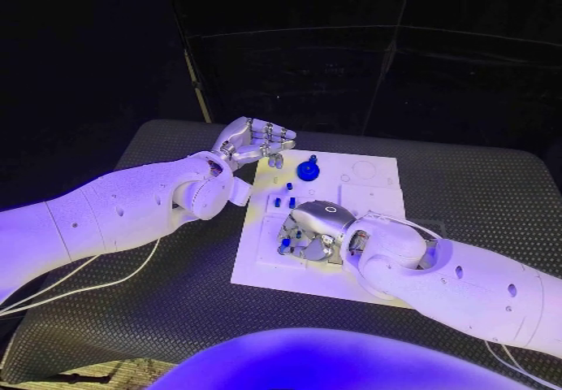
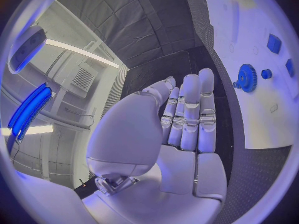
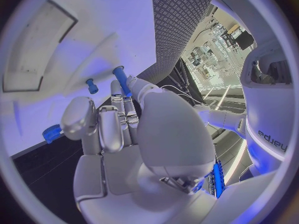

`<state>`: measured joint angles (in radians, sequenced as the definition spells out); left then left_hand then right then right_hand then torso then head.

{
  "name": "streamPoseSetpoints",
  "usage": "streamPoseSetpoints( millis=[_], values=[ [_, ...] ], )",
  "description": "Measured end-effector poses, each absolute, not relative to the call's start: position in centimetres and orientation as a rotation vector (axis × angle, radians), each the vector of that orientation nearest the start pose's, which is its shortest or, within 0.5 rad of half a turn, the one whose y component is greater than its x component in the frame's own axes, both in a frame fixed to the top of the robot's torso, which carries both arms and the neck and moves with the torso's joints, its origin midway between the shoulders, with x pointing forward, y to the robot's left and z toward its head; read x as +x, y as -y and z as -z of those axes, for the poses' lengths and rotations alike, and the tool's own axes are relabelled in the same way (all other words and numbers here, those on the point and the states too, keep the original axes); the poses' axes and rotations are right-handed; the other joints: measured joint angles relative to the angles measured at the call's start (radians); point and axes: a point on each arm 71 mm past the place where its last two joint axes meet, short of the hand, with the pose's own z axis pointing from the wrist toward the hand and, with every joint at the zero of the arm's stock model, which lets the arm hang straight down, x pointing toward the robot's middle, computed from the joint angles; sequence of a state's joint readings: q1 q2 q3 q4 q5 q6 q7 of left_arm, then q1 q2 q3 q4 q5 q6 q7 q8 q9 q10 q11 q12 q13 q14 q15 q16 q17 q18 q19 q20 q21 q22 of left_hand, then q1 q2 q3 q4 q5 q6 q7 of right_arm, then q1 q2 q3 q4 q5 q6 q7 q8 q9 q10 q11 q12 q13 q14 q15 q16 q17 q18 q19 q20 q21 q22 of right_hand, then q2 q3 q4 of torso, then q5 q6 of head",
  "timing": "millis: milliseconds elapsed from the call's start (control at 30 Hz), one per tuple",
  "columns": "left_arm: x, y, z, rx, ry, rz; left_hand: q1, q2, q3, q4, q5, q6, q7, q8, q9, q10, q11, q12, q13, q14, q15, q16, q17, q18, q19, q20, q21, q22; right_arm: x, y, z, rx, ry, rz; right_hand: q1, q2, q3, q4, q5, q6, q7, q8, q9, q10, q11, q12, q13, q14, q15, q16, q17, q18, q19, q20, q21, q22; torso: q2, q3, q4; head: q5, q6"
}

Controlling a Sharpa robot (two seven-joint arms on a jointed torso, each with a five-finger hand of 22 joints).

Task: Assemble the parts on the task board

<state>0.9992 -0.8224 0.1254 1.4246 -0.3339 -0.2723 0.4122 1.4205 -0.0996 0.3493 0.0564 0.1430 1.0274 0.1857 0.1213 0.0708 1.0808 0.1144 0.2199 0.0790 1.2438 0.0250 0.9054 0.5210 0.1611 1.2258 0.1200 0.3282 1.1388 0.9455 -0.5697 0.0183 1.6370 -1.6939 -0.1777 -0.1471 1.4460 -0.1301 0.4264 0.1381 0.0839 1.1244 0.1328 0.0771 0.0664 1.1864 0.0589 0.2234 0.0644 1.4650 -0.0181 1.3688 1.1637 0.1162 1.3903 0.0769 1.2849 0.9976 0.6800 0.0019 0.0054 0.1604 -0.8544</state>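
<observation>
Blue peg pinched upright in right hand; left hand empty, fingers apart.

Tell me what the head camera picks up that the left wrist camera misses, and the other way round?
The head view alone takes in both arms, with the right hand low over the white task board's near part, among small blue parts there. The left wrist view alone shows the left hand's palm side, fingers straight and holding nothing, beside the board. Both share the left hand, the board and the blue gear standing on it, apart from the left hand.
</observation>
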Motion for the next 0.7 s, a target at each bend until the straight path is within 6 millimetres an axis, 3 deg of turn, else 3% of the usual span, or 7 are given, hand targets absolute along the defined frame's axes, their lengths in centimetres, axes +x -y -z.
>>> streamPoseSetpoints(
  millis=[700],
  values=[
    [48.68, -22.43, 21.71, -0.892, -1.442, 1.478, 0.000, 0.000, 0.000, 0.000, 0.000, 0.000, 0.000, 0.000, 0.000, 0.000, 0.000, 0.005, 0.000, 0.000, 0.000, 0.000, 0.000, 0.000, 0.000, 0.000, 0.000, -0.002, 38.53, 2.65, 25.70, -0.509, -1.785, -0.942, -0.002, -0.002, 0.003, -0.003, 0.004, 0.002, 0.002, -0.005, 0.001, 0.002, 0.002, -0.004, 0.000, 0.000, 0.000, 0.000, -0.005, 0.000, 0.000, 0.000, 0.000, 0.000, 0.000, -0.0003, -0.0005, 0.001, -0.006]
  ],
)
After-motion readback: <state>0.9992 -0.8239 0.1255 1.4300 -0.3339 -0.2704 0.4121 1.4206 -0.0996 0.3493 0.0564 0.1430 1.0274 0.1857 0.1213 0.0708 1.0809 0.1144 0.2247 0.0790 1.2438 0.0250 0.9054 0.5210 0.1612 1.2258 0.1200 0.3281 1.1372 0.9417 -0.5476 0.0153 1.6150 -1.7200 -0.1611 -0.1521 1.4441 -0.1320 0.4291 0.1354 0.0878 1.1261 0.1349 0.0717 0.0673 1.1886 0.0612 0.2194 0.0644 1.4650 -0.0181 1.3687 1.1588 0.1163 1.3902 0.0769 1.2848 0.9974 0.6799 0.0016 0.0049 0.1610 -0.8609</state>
